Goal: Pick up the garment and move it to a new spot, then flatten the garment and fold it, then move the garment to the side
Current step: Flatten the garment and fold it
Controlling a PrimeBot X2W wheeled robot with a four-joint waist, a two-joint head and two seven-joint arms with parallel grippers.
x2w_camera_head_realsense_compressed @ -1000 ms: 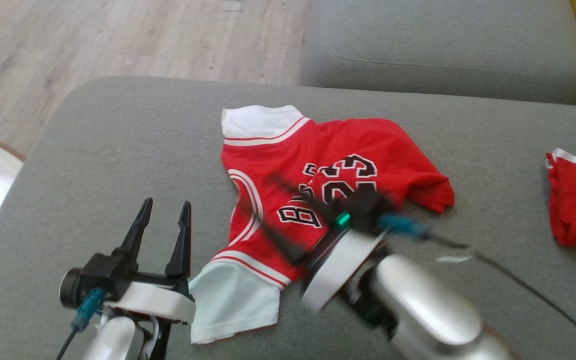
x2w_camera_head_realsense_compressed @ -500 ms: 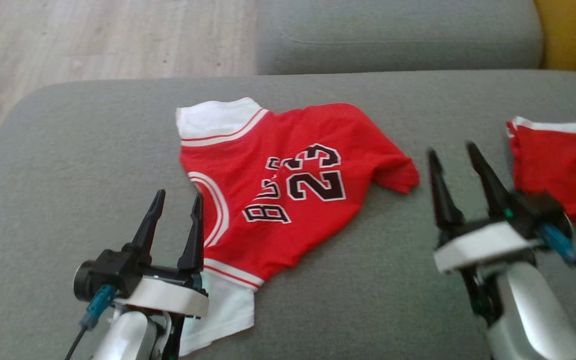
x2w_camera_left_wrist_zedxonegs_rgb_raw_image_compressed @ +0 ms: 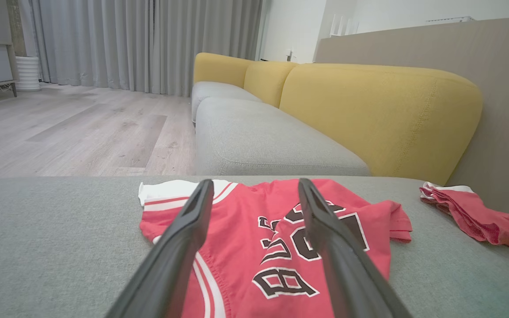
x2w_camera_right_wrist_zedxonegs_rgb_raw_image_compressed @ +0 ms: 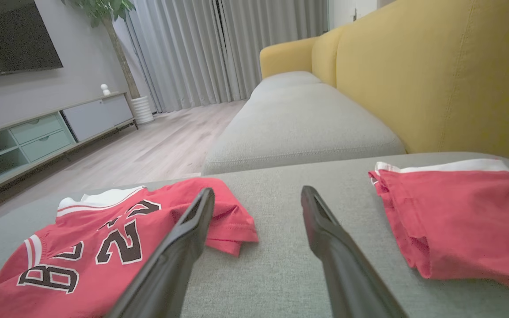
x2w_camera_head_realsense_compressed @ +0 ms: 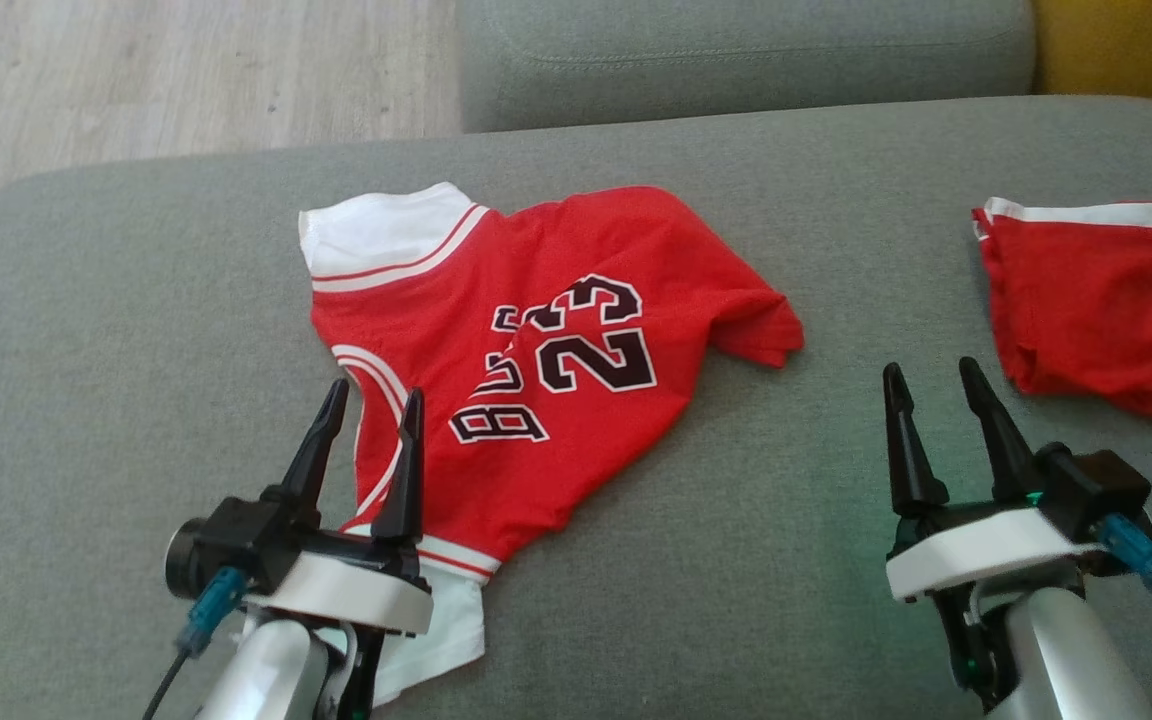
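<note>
Jersey (x2w_camera_head_realsense_compressed: 536, 350): white lower sleeve partly hidden behind left gripper (x2w_camera_head_realsense_compressed: 377, 392); lettering creased, middle letters unreadable.
Red shorts (x2w_camera_head_realsense_compressed: 1096, 300): cut off at head view's right edge.

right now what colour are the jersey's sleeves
White sleeves, red stripe at the seam; clearest in the head view.

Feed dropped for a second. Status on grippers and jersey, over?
Left gripper open, empty, at near edge of jersey. Right gripper open, empty, over cushion between jersey and second red garment. Jersey rumpled, unfolded. Nothing lying on it.
</note>
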